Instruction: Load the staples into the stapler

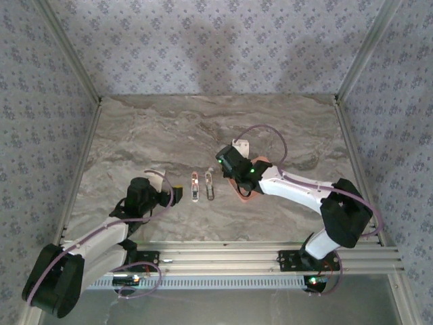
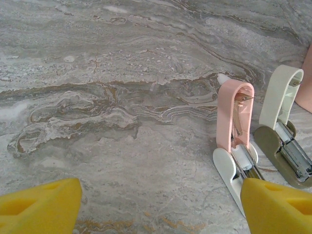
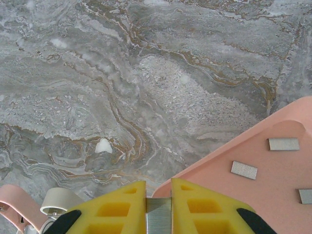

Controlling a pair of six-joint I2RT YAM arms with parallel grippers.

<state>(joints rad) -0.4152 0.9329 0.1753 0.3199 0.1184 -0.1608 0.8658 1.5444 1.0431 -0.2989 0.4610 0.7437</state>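
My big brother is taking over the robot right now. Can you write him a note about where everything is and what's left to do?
Left gripper: open, empty, close to the pink stapler.
Right gripper: shut on one staple strip, above the near edge of the pink tray.
Spare strips: three lie on the tray.
Staplers: the pink one and the cream-and-olive stapler lie flipped open, side by side on the table.
Done: one strip is picked up.
Left: carry it to an open stapler, set it in the channel, then close the stapler.
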